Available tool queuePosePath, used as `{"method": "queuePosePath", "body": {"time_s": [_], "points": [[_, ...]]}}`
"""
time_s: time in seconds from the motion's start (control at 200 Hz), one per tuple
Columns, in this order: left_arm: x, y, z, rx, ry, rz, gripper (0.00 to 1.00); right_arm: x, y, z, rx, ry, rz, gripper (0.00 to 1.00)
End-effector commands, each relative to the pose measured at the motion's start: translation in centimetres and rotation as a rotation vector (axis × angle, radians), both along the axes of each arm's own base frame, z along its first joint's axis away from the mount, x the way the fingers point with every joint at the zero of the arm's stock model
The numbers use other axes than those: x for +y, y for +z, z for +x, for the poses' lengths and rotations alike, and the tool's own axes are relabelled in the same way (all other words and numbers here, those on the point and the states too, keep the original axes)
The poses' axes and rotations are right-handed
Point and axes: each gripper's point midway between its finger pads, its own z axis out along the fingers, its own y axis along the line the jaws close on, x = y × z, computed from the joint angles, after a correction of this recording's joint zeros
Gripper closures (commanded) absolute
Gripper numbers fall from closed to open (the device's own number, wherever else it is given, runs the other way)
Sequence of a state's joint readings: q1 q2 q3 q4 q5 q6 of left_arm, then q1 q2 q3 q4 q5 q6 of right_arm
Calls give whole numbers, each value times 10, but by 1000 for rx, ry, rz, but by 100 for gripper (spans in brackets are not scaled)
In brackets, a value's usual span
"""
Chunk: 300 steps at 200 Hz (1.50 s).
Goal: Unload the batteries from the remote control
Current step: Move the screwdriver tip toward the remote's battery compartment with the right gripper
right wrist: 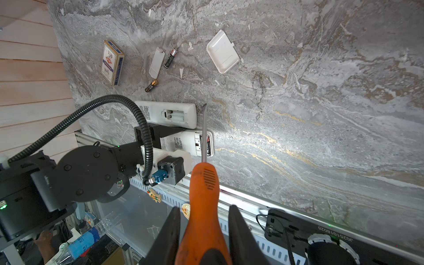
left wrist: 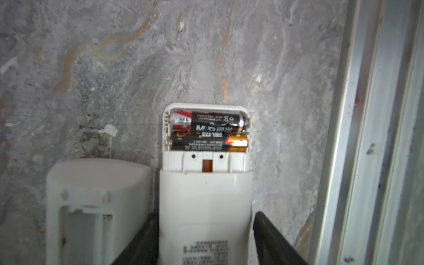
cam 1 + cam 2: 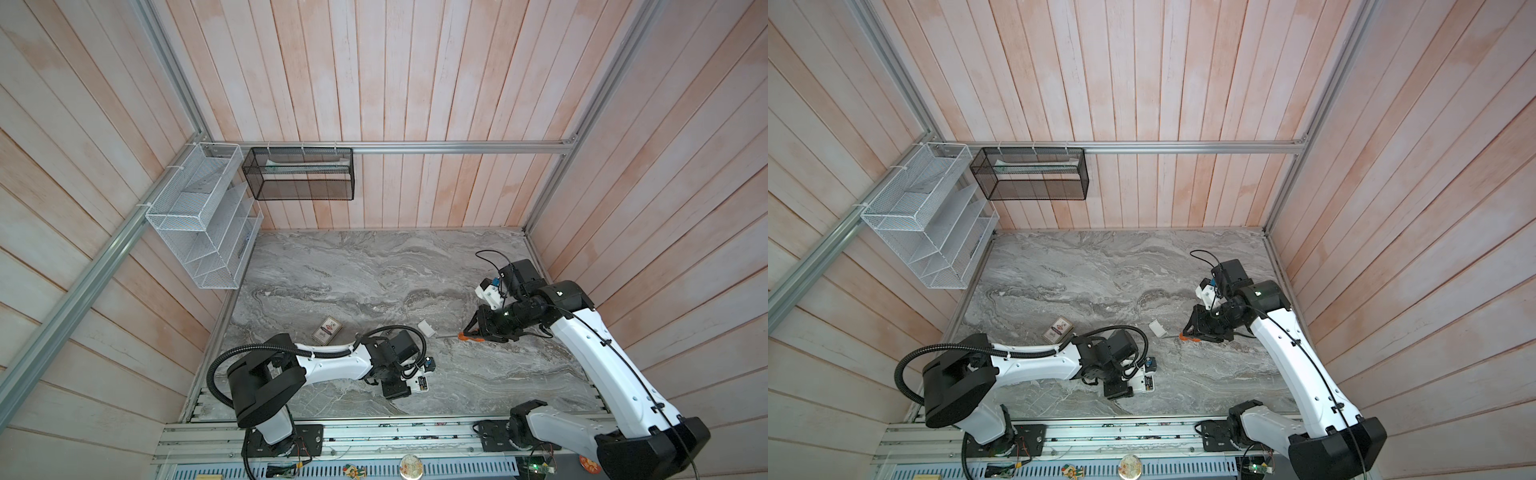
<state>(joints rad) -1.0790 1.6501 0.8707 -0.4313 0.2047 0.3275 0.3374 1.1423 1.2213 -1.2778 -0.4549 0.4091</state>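
A white remote control [image 2: 204, 199] lies face down with its compartment uncovered; two black batteries [image 2: 218, 121] [image 2: 206, 142] sit in it side by side. My left gripper [image 2: 205, 214] straddles its body, open, with a thin gap at one finger. Beside it lies a second remote [image 2: 96, 206] with an empty compartment [image 1: 174, 115]. Two loose batteries [image 1: 170, 58] [image 1: 151, 85] rest on the marble. My right gripper [image 1: 204, 207] is shut on an orange-handled screwdriver [image 1: 204, 183], held above the table right of centre in both top views [image 3: 467, 337] [image 3: 1185, 337].
Two white plastic covers [image 1: 222, 51] [image 1: 156, 62] and a card box [image 1: 112, 62] lie on the marble behind the remotes. An aluminium rail [image 2: 367, 137] edges the table front. A white wire rack [image 3: 199, 220] and a black mesh basket [image 3: 299, 174] hang at the back left.
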Motion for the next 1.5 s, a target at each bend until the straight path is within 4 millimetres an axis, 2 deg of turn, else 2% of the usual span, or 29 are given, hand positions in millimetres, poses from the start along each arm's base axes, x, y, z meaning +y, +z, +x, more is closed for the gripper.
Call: {"method": "queuePosePath", "body": {"time_s": [0.0,0.205,0.505,0.57,0.64,0.73,0.875,0.99,1.15,1.375,1.495], "points": [[42,-29,-21,79,17,156,34,-1,-4,-20,56,38,19,84],[48,-26,-23,64,-3,159,34,6,-5,-34,75,104,61,85],[55,-29,-27,77,-8,183,36,17,-24,-48,102,182,44,85],[57,-28,-28,76,-11,184,41,17,-28,-50,109,194,38,85],[56,-28,-29,85,-19,182,53,18,-29,-51,99,212,36,85],[58,-29,-31,98,-28,194,61,23,-27,-52,65,257,43,85],[59,-29,-33,112,-32,215,65,40,-19,-54,-29,359,66,85],[60,-25,-33,115,-34,218,68,49,-26,-62,-32,442,44,85],[60,-19,-33,114,-38,214,72,48,-37,-66,-31,489,-16,85],[71,-18,-35,121,-38,254,75,49,-32,-62,-103,525,-33,85],[76,-14,-31,112,-20,252,76,53,-21,-53,-203,571,-36,87]]}}
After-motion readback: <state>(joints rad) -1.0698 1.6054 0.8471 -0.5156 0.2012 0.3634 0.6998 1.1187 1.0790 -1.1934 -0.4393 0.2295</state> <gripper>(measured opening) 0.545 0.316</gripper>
